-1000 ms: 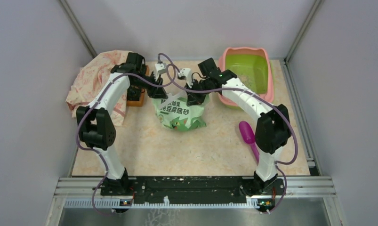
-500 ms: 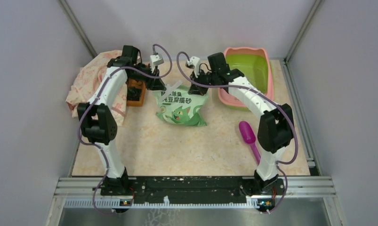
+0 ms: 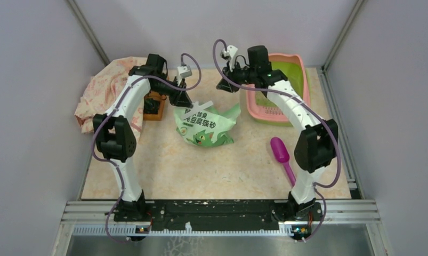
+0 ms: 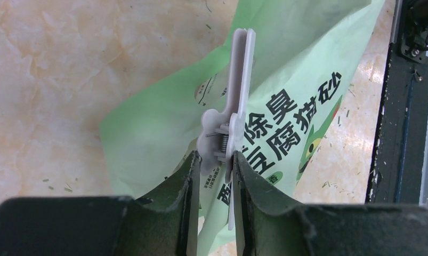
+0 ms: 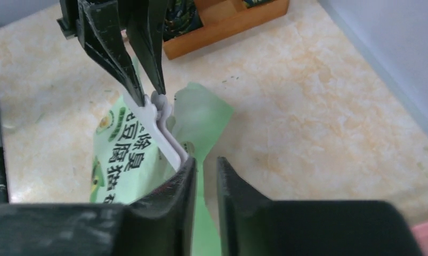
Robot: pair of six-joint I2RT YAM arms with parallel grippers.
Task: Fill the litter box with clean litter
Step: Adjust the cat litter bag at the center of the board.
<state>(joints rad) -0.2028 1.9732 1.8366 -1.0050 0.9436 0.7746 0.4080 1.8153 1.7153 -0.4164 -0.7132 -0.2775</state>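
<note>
Left claw (image 4: 216, 161) pinches the bag clip; right claw (image 5: 203, 172) hangs beside the litter box (image 3: 286, 55).
The left wrist view alone shows the fingers squeezing the white clip (image 4: 238, 80) on the green bag (image 4: 147, 138). The right wrist view shows its claw a narrow slit apart, empty. From above, the litter box sits at the table's (image 3: 201, 170) far right corner, its left rim just beside the right claw.

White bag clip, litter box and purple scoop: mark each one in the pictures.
white bag clip (image 4: 239, 96), left wrist view, on its long arm.
litter box (image 3: 266, 111), top external view, on its slotted pink ledge.
purple scoop (image 3: 280, 150), top external view, on its bowl.
</note>
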